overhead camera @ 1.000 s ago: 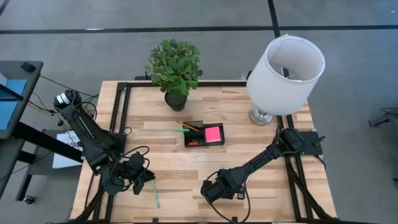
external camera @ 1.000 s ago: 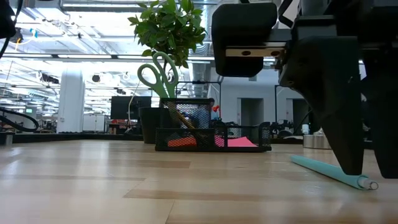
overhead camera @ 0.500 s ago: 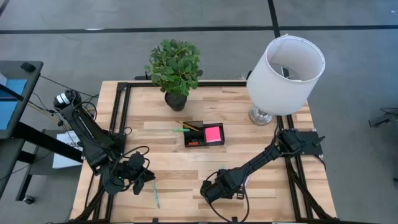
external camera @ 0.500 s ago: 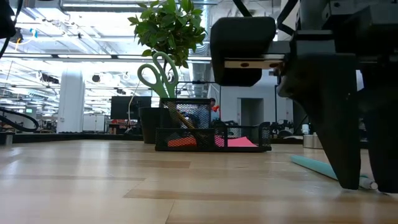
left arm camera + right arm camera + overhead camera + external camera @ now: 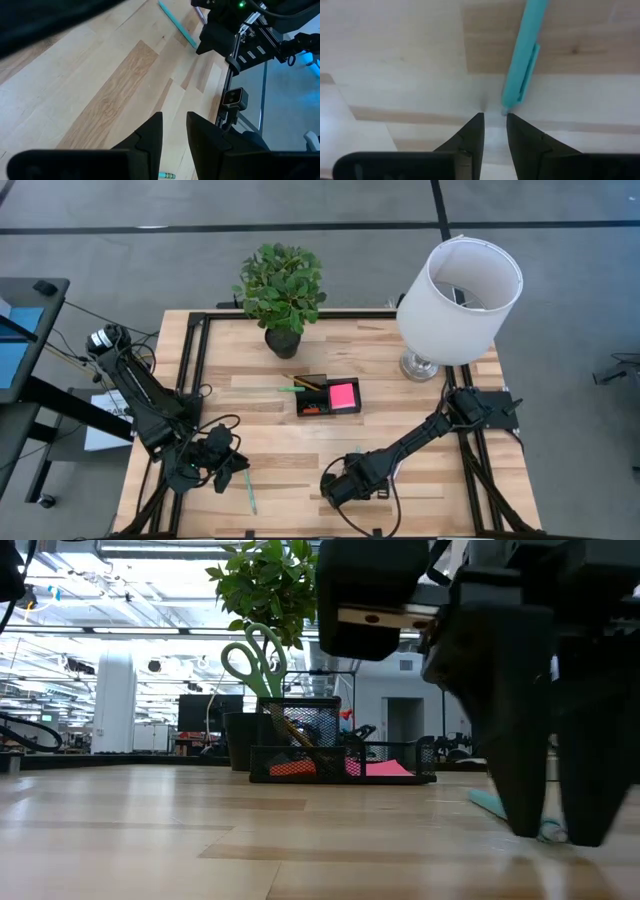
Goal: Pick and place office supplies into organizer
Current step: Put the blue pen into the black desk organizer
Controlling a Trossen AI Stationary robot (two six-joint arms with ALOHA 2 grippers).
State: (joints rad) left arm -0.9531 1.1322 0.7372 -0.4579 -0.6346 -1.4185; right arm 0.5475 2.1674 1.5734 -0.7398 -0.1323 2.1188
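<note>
A teal pen (image 5: 522, 55) lies flat on the wooden table near its front edge. My right gripper (image 5: 494, 117) points down over the pen's near end, its fingers a narrow gap apart with nothing between them; in the low view the fingertips (image 5: 522, 825) reach down to the tabletop. My left gripper (image 5: 175, 125) hovers over the front left of the table, narrowly open and holding nothing, with a teal pencil (image 5: 248, 492) on the table beside it. The black organizer (image 5: 328, 396) at mid-table holds a pink sticky-note pad (image 5: 343, 393) and green-handled scissors (image 5: 255, 655) standing upright. My right gripper comes from above with one fingertip (image 5: 510, 120) right at the teal pen's near end (image 5: 505, 104). I cannot tell whether it touches the pen. The pen lies flat on the table, reaching away from the fingers.
A potted plant (image 5: 282, 290) stands behind the organizer, and a lamp with a white shade (image 5: 458, 295) stands at the back right. Black frame rails (image 5: 195, 370) run along the table's sides. Bare wood lies between the two grippers and in front of the organizer.
My right gripper has rolled a little about its own line and edged toward the table's left; in the low view both its fingers now stand at the teal pen's end. The pen has turned a little, its near end now further left.
</note>
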